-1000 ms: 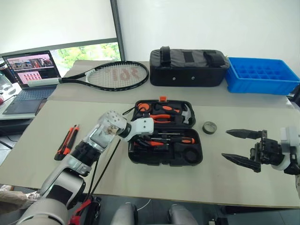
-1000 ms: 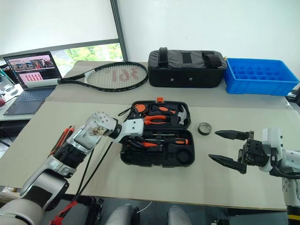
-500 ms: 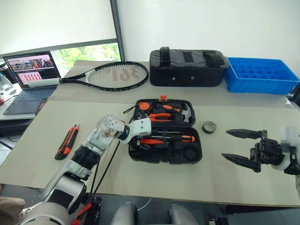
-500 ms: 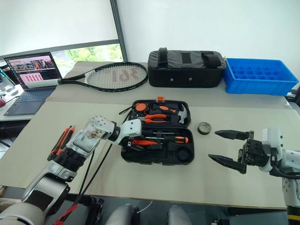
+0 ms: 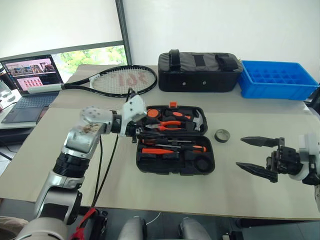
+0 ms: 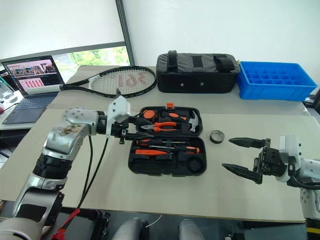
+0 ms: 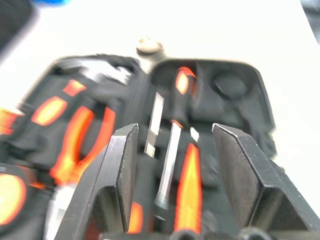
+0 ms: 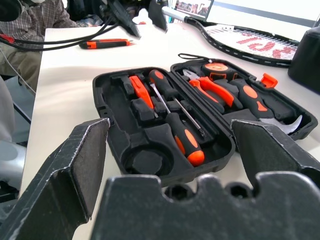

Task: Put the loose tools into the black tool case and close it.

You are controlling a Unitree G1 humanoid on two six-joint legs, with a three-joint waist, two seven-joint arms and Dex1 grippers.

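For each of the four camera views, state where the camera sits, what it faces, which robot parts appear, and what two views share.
Left eye: head, looking down at the table; both arms, left gripper, right gripper.
Right eye: beside it, same scene.
Left wrist: looks along its open fingers into the case.
Right wrist: looks along its open fingers across the case toward the knife.
Shared: the case and the screwdrivers in it.

The racket [image 5: 115,81] carried a red stencilled mark across its strings; it was the one sign that showed, and its characters could not be made out for certain. The laptop [image 5: 31,75] screen showed small pictures and lines too small to read. Nothing readable stood on the tool case [image 5: 175,140], the bag [image 5: 200,72] or the crate [image 5: 277,80]
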